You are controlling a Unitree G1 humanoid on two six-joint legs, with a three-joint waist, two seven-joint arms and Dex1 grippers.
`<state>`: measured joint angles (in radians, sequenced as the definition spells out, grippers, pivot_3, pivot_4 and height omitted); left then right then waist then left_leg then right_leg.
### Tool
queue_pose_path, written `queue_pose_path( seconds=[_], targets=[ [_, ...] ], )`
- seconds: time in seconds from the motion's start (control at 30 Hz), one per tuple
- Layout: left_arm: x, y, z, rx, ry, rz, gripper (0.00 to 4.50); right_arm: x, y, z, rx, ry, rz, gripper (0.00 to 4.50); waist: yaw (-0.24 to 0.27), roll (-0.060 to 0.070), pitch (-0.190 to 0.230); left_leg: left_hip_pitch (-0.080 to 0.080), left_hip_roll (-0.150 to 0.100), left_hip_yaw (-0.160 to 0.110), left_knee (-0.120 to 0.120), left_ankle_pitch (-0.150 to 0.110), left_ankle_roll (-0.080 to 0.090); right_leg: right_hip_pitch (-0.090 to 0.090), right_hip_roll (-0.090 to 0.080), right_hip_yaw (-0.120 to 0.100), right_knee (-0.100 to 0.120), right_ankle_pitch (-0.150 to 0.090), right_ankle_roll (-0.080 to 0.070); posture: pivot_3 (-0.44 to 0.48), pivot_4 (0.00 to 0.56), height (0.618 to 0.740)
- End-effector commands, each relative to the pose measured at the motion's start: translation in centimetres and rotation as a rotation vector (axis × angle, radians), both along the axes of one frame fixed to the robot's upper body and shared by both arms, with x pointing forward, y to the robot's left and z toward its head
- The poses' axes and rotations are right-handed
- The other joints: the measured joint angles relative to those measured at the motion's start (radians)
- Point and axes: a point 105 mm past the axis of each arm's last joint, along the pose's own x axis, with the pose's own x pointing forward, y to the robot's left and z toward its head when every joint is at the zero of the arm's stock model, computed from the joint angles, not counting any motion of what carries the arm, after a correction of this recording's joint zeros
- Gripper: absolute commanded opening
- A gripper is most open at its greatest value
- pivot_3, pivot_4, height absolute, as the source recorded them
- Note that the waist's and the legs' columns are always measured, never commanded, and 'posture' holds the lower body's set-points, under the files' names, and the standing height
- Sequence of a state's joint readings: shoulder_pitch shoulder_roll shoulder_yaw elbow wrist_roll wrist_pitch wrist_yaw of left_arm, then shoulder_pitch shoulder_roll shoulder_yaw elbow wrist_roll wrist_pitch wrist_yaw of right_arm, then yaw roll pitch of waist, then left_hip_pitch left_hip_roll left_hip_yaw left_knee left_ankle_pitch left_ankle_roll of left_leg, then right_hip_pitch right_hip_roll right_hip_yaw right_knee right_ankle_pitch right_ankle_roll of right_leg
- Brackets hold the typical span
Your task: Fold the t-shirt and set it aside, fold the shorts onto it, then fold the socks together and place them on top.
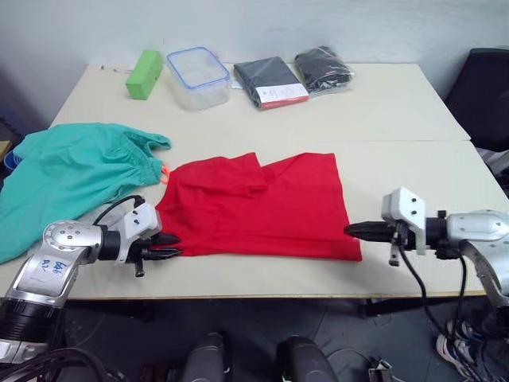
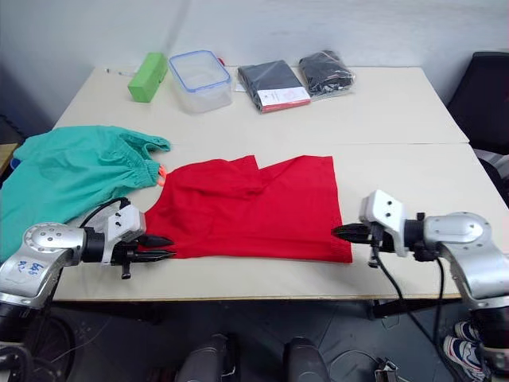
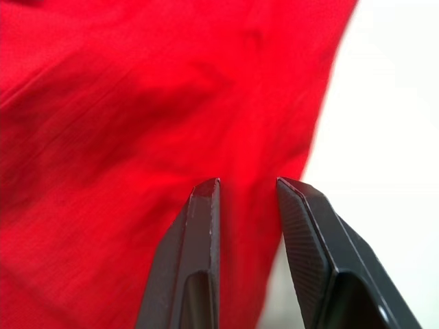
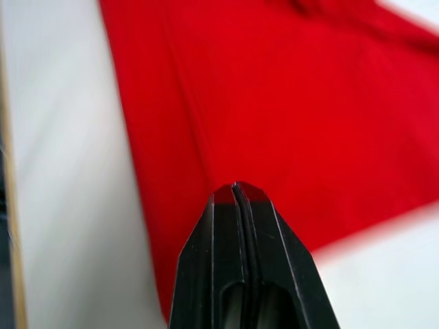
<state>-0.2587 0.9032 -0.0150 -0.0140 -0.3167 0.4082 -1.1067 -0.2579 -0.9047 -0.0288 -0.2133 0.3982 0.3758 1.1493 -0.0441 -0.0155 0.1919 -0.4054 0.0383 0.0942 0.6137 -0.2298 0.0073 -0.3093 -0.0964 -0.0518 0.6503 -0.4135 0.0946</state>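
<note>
Where flattened, t-shirt (image 1: 258, 205) between end effectors

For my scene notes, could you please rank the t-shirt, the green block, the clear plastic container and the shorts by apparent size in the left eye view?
1. t-shirt, largest
2. shorts, though its left side runs out of the picture, so it may rival the t-shirt
3. clear plastic container
4. green block, smallest

Both small items sit farthest from the camera, which shrinks them.

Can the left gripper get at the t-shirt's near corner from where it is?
Probably yes. The left gripper sits open at the t-shirt's near left corner, low over the table, with red cloth between its fingers and nothing in the way.
</note>
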Motion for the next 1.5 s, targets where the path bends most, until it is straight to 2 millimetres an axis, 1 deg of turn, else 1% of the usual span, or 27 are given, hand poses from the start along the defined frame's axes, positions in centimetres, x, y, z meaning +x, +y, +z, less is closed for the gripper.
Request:
queue_pose_path(
  seconds=[0.03,0.07,0.1,0.17,0.23,0.27,0.37,0.5,0.57,0.63,0.67,0.73,0.77,0.83,0.93,1.03,1.13,1.23,1.3,1.43,1.5],
  targets=[
    [0.6,-0.9,1.6,-0.031,-0.042,-0.004,1.32,-1.4,3.5,-0.8,0.027,0.02,0.068,0.0,0.008,-0.001,0.001,0.0,0.0,0.0,0.0,0.0,0.0,0.0,0.0,0.0,0.0,0.0,0.0,0.0,0.15,0.74],
    [0.8,-0.9,1.4,-0.022,-0.043,0.0,1.32,-1.6,3.9,-1.3,0.019,0.024,0.072,0.0,0.013,-0.001,0.001,-0.001,0.0,0.0,0.0,0.0,0.0,0.0,0.0,0.0,-0.001,0.0,0.0,0.0,0.15,0.74],
    [1.1,-0.7,1.0,0.004,-0.045,0.01,1.32,-1.3,3.9,-2.0,-0.001,0.027,0.043,0.0,0.017,-0.001,0.001,-0.001,0.0,0.0,0.0,0.0,0.0,0.0,0.0,0.0,-0.002,0.0,0.0,0.0,0.15,0.74],
    [1.5,-0.3,0.1,0.048,-0.037,0.028,1.32,-0.5,3.3,-3.7,-0.058,0.034,-0.029,0.0,0.019,-0.001,0.001,-0.002,-0.001,0.0,0.0,0.0,-0.001,0.0,0.0,0.0,-0.004,0.0,0.0,0.0,0.15,0.74],
    [1.5,0.0,-0.3,0.068,-0.032,0.03,1.32,-0.1,2.9,-4.7,-0.097,0.037,-0.063,0.0,0.018,-0.001,0.001,-0.002,-0.003,0.002,0.0,0.001,-0.001,0.0,-0.002,0.0,-0.004,0.0,0.0,0.0,0.15,0.74],
    [1.5,0.3,-0.6,0.078,-0.027,0.034,1.32,0.0,2.5,-5.1,-0.121,0.041,-0.076,0.0,0.018,-0.002,0.001,-0.002,-0.003,0.002,0.0,0.001,-0.001,0.0,-0.002,0.001,-0.005,0.0,0.0,0.0,0.15,0.74],
    [1.4,1.8,-1.4,0.108,-0.008,0.068,1.32,-0.4,0.4,-6.5,-0.198,0.065,-0.1,0.0,0.018,-0.001,0.001,-0.001,-0.003,0.002,0.0,0.001,-0.001,0.0,-0.002,0.001,-0.005,0.0,0.0,0.0,0.15,0.74],
    [1.2,3.7,-2.1,0.145,-0.001,0.115,1.32,-1.0,-1.7,-6.5,-0.226,0.08,-0.122,0.0,0.017,-0.003,0.0,0.0,-0.002,0.002,0.0,0.0,0.0,0.002,-0.002,0.0,-0.005,0.0,0.0,0.0,0.15,0.74],
    [1.1,4.1,-2.0,0.137,-0.002,0.127,1.32,-1.1,-2.2,-6.2,-0.227,0.075,-0.13,0.0,0.016,-0.003,-0.001,0.001,-0.002,0.002,0.0,0.0,0.001,0.003,-0.002,0.0,-0.005,0.0,0.0,0.0,0.15,0.74],
    [1.1,4.1,-1.3,0.099,-0.01,0.133,1.32,-1.0,-2.4,-5.2,-0.18,0.069,-0.132,0.0,0.014,-0.003,-0.001,0.001,-0.001,0.002,0.0,-0.001,0.002,0.003,-0.002,0.0,-0.005,0.0,0.0,0.0,0.15,0.74],
    [1.0,3.7,-0.7,0.061,-0.015,0.125,1.32,-1.0,-2.4,-4.7,-0.162,0.063,-0.128,0.0,0.014,-0.003,-0.001,0.001,-0.001,0.002,0.0,-0.001,0.002,0.003,-0.001,0.0,-0.005,0.0,0.0,0.0,0.15,0.74],
    [0.5,3.0,0.7,-0.022,-0.006,0.098,0.97,-1.0,-2.1,-3.9,-0.143,0.048,-0.108,0.0,0.012,-0.003,-0.001,0.001,-0.001,0.002,0.0,-0.001,0.002,0.002,-0.001,0.001,-0.005,0.0,0.0,0.0,0.15,0.74],
    [0.2,2.6,1.4,-0.049,-0.006,0.079,0.74,-1.0,-1.9,-3.4,-0.134,0.042,-0.097,0.0,0.012,-0.003,-0.001,0.0,-0.001,0.002,0.0,-0.001,0.002,0.001,-0.001,0.001,-0.005,0.0,0.0,0.0,0.15,0.74],
    [-0.1,2.4,2.3,-0.062,-0.013,0.061,0.11,-0.9,-1.6,-2.8,-0.119,0.035,-0.088,0.0,0.014,-0.003,0.0,0.0,-0.001,0.002,0.0,-0.001,0.002,0.001,-0.001,0.0,-0.005,0.0,0.0,0.0,0.15,0.74],
    [-0.2,1.9,3.1,-0.069,-0.023,0.034,0.05,-0.7,-0.6,-1.8,-0.089,0.008,-0.068,0.0,0.015,-0.003,0.0,-0.001,-0.001,0.002,0.0,-0.001,0.002,0.0,-0.001,0.0,-0.005,0.0,0.0,0.0,0.15,0.74],
    [0.0,0.8,3.6,-0.08,-0.035,-0.003,0.05,-0.5,1.4,-0.9,-0.021,0.004,-0.04,0.0,0.016,-0.003,0.0,-0.001,-0.001,0.002,0.0,-0.001,0.002,0.0,-0.001,0.0,-0.006,0.0,0.0,0.0,0.15,0.74],
    [0.5,-0.5,3.2,-0.076,-0.038,-0.028,0.05,-0.5,3.2,-1.5,-0.01,0.012,-0.008,0.0,0.017,-0.003,0.0,-0.001,-0.001,0.002,0.0,-0.001,0.002,0.0,-0.001,0.0,-0.006,0.0,0.0,0.0,0.15,0.74],
    [0.6,-1.0,2.1,-0.041,-0.027,-0.053,0.05,-0.4,4.1,-3.3,-0.042,0.031,-0.006,0.0,0.017,-0.003,0.0,-0.001,-0.001,0.002,0.0,0.0,0.0,0.0,-0.001,0.0,-0.006,0.0,0.0,0.0,0.15,0.74],
    [0.6,-0.8,1.8,-0.015,-0.027,-0.058,0.05,-0.4,4.2,-3.9,-0.07,0.034,-0.005,0.0,0.017,-0.004,0.001,-0.002,-0.002,0.002,0.0,0.0,-0.001,0.0,-0.001,0.0,-0.006,0.0,0.0,0.0,0.15,0.74],
    [0.9,0.3,1.8,0.005,-0.021,-0.014,0.05,-0.5,4.2,-4.4,-0.075,0.043,-0.008,0.0,0.015,-0.004,0.001,-0.004,-0.001,0.003,0.0,0.0,-0.002,-0.004,-0.001,0.001,-0.005,0.0,0.0,0.0,0.15,0.74],
    [1.0,1.0,1.5,0.018,-0.016,0.017,0.05,-0.5,4.1,-5.1,-0.09,0.055,-0.02,0.0,0.015,-0.004,0.001,-0.004,-0.001,0.003,0.0,0.0,-0.002,-0.004,-0.001,0.001,-0.004,0.0,0.0,0.0,0.15,0.74]
  ],
)
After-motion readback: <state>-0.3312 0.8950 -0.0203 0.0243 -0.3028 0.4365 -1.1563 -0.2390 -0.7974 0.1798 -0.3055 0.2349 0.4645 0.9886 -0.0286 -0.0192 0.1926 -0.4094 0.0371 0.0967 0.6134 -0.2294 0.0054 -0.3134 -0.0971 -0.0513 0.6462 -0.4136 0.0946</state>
